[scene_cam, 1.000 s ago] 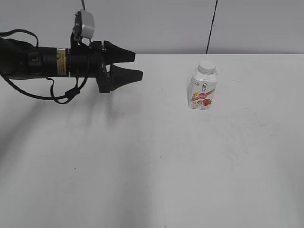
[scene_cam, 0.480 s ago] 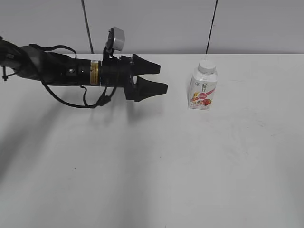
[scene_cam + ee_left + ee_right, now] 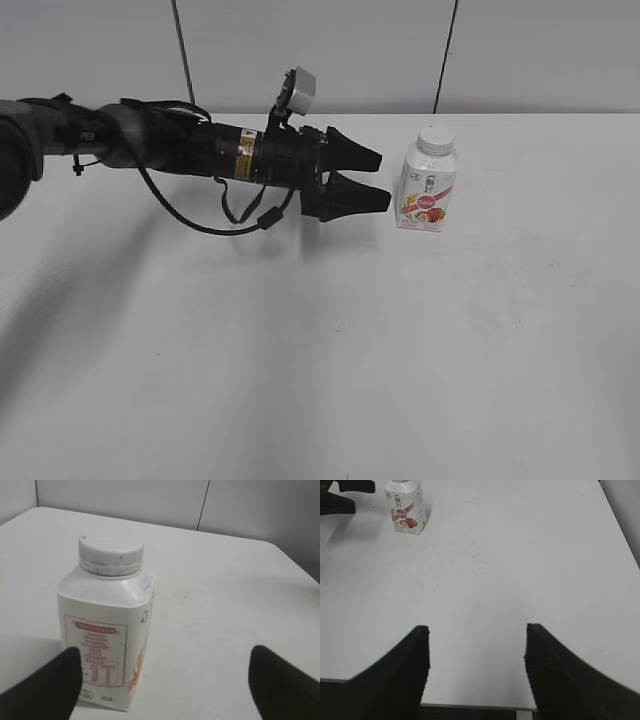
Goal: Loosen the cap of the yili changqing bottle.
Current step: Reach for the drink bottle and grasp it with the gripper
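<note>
1. The small squarish white plastic yili changqing bottle [image 3: 427, 190] stands upright on the white table [image 3: 400, 350], its round white screw cap [image 3: 436, 139] on.
2. The black left gripper [image 3: 382, 180], jaws spread and empty, sits near it; an off-centre approach could topple the light bottle.
3. The right gripper [image 3: 476, 645] hangs released, well apart.

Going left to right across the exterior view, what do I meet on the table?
Black left arm with cables → its open black left gripper → small squarish white plastic bottle with pink-red label, round white screw cap on top.
</note>
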You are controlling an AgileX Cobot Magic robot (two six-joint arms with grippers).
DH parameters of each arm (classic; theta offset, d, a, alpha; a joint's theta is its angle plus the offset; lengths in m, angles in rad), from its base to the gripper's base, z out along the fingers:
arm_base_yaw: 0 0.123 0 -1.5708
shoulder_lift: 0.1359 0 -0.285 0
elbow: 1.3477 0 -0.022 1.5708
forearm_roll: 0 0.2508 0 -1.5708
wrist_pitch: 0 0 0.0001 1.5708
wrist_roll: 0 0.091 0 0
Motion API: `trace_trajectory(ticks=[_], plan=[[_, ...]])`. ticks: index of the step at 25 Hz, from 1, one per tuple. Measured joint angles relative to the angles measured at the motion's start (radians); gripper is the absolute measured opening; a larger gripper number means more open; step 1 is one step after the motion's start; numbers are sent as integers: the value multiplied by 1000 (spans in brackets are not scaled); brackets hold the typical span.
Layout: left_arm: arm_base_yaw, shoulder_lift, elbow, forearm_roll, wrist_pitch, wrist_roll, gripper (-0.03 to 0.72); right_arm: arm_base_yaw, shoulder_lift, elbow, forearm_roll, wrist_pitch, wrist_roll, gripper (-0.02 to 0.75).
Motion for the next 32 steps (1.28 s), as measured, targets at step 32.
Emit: trace_trajectory(ticks=[32], plan=[[-63,59,-127,31,144,-66,617,0,0,0,0,0,0,482]])
